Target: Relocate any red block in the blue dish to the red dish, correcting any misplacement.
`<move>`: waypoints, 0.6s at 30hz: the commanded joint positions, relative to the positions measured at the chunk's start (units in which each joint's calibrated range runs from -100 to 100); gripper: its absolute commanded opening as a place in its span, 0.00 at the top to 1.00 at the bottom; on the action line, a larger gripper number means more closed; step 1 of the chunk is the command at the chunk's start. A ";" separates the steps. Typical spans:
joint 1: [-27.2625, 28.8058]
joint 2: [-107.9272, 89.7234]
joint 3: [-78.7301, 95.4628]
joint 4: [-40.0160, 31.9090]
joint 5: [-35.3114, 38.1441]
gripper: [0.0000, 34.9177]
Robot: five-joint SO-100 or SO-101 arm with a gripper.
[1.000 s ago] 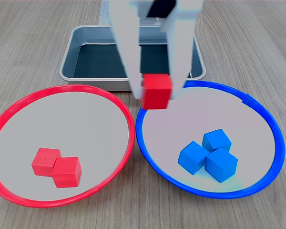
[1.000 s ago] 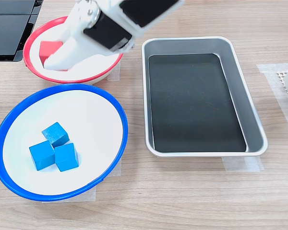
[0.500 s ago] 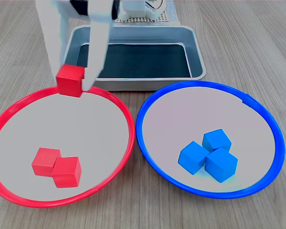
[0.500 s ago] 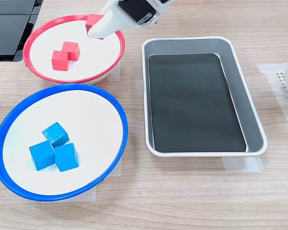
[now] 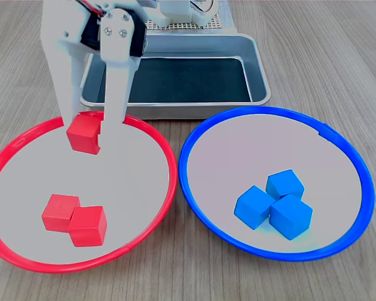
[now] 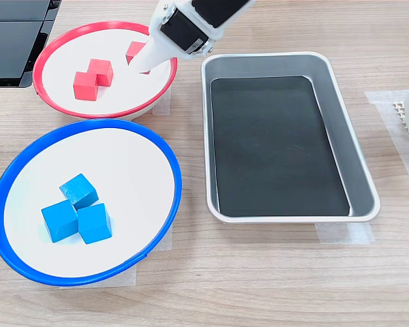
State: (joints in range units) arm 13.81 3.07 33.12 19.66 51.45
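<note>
I see my claw (image 5: 86, 127) closed to just the width of the red block (image 5: 84, 133), one white finger (image 5: 67, 94) against its side toward the first exterior view's left and the other pressed on the opposite side. The block sits between the fingertips, inside the far edge of the red dish (image 5: 151, 138). From the first exterior view it looks to hang slightly above the grey floor of the dish, though I can't be sure it isn't touching.

Below the claw in the first exterior view, nearer the camera, two other red cubes (image 5: 73, 219) lie touching each other in the same dish. Off to the claw's right in that view is the blue dish (image 5: 194, 135), with three blue cubes (image 5: 274, 203) bunched together inside. Behind the claw lies the rectangular metal tray (image 5: 257, 69).

In the second exterior view the claw's fingers (image 6: 148, 60) cover only part of the block (image 6: 133, 50).
</note>
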 commanded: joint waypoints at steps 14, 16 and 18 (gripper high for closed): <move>-0.77 13.86 -16.42 2.67 -1.22 0.99; -1.15 14.88 -17.51 2.84 -1.51 0.99; -1.52 16.08 -19.06 3.25 -2.00 0.99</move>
State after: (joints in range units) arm 12.74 18.76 18.15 22.27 50.09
